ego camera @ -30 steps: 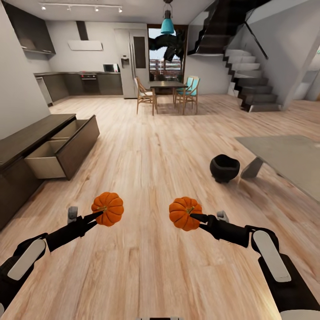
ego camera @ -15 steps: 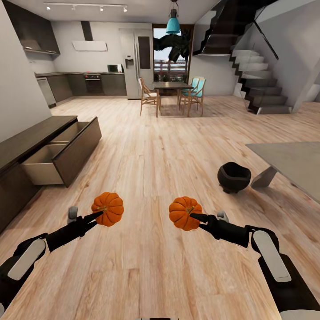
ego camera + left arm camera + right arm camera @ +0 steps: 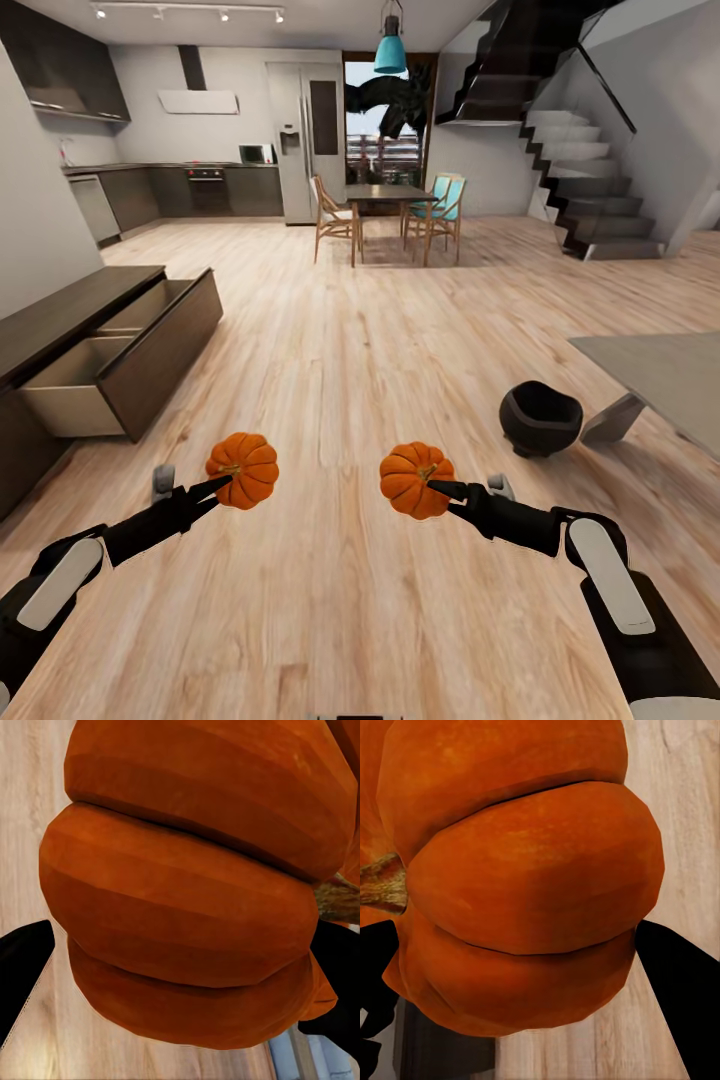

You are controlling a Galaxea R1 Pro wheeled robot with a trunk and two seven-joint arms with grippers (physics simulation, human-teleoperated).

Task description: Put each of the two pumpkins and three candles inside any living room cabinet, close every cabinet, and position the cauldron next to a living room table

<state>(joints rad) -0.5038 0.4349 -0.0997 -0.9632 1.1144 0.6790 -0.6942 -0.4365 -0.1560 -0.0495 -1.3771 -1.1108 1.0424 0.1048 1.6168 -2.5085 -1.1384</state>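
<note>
Pumpkins (image 3: 243,469) (image 3: 415,479) | one clamped between each gripper's (image 3: 222,484) (image 3: 437,489) fingers | contact apparently near stems

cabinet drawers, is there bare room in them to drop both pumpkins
Yes. The open drawer of the cabinet shows a bare tan interior, bordered by its dark front panel. The drawer behind it also looks bare. Both hands are full: a pumpkin left, another pumpkin right.

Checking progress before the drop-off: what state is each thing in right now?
Left pumpkin: held in left end effector, off the floor.
Right pumpkin: held in right end effector, off the floor.
Cabinet: drawers pulled open, seemingly empty.
Cauldron: on floor beside table, upright.
</note>
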